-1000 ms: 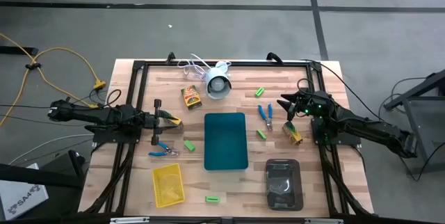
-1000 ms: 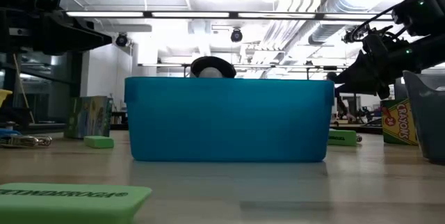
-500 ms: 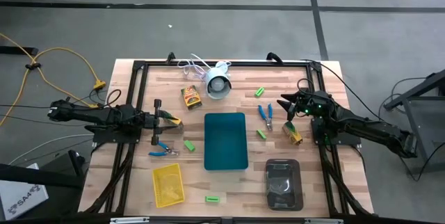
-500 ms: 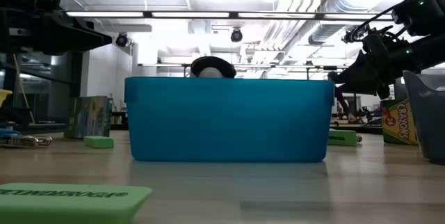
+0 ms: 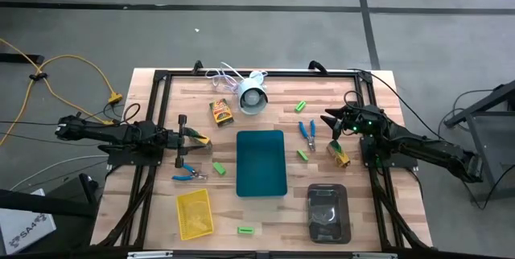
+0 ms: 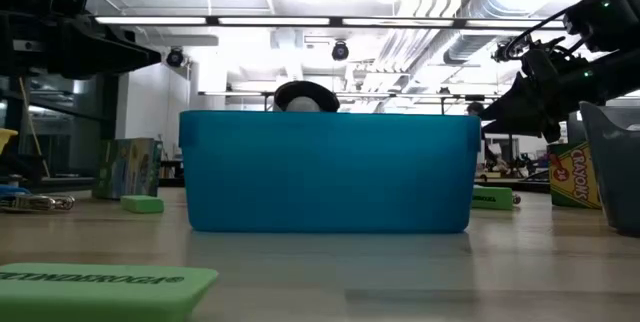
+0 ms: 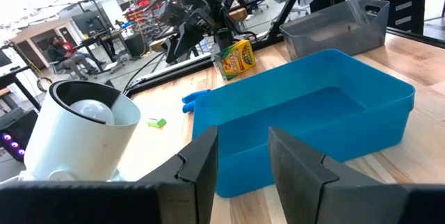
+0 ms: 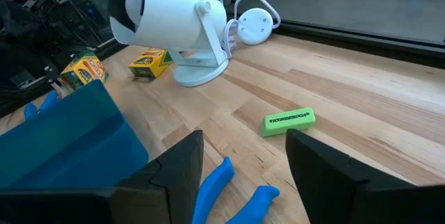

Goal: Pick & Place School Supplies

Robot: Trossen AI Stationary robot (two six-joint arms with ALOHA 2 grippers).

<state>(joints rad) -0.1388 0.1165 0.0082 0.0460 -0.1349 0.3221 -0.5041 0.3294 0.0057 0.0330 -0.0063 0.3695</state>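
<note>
My left gripper (image 5: 195,134) hovers level over the table's left side, open and holding nothing (image 7: 243,161). A crayon box (image 5: 204,140) stands on the table just beyond its fingertips. My right gripper (image 5: 328,122) hangs open (image 8: 243,161) above blue-handled pliers (image 5: 306,131), clear of them. A second crayon box (image 5: 222,112) lies near the white device, and a third (image 5: 339,153) by the right arm. Another pair of pliers (image 5: 188,174) lies at the left. Green blocks (image 5: 302,107) (image 5: 302,155) (image 5: 219,167) are scattered on the wood.
A teal tray (image 5: 261,180) sits mid-table, with a yellow tray (image 5: 194,213) at the near left and a dark grey tray (image 5: 327,211) at the near right. A white round device (image 5: 252,96) with a cable stands at the far middle. One green block (image 5: 246,230) lies near the front edge.
</note>
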